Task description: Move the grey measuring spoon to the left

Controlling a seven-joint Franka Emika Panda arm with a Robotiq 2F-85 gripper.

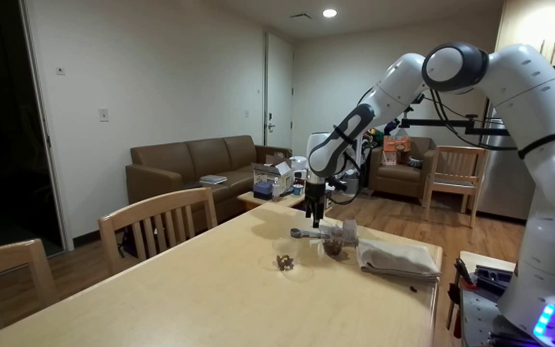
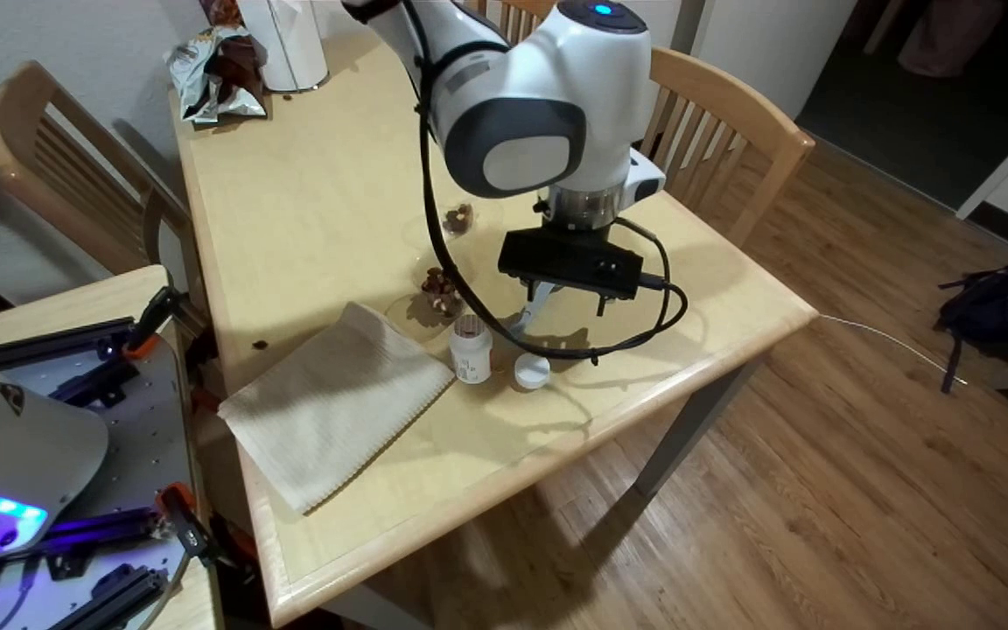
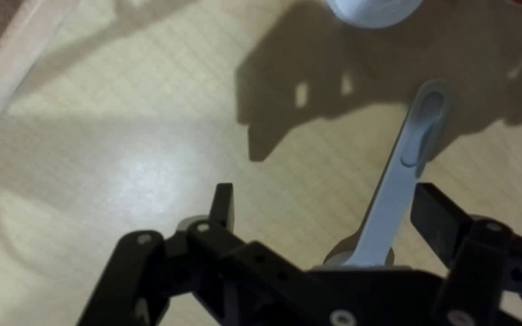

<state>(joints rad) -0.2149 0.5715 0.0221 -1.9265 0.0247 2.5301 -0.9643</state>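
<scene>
arm [image 1: 455, 65] arched | tool [image 3: 323, 199] downward, spread | over grey measuring spoon [image 3: 392, 199]

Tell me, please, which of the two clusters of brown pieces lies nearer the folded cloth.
It is the larger cluster, near the white bottle; the smaller cluster lies farther from the folded cloth.

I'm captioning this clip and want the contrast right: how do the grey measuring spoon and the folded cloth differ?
Size: the grey measuring spoon is small and slim; the folded cloth is far broader.
Look: the spoon is grey and smooth-looking; the cloth is pale beige with a ribbed texture.
Position: in the wrist view, the spoon shows framed by the open claw; the cloth is outside that view.
Both lie on the table.
</scene>
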